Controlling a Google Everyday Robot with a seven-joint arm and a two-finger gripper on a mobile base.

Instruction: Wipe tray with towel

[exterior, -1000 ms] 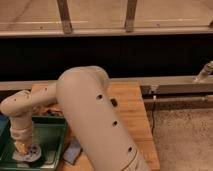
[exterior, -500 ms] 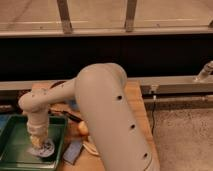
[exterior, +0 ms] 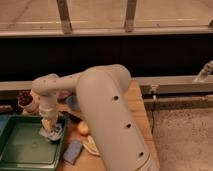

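1. I have the gripper [exterior: 48,125] down on the towel [exterior: 50,133], pressing it into the tray [exterior: 22,148] at its 2 o'clock corner; I cannot tell its grip. I judge wiping barely begun, most of the floor unwiped.
2. A wooden table [exterior: 136,107] carries it, a dark wall at 12 o'clock.

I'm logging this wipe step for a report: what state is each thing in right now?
Tray: flat on the table, open side up, no bowls in it.
Towel: crumpled, lying in the tray's far right corner under the gripper.
Gripper: pointing down into the tray, on the towel.
Sponge: lying on the table, outside the tray's right rim.
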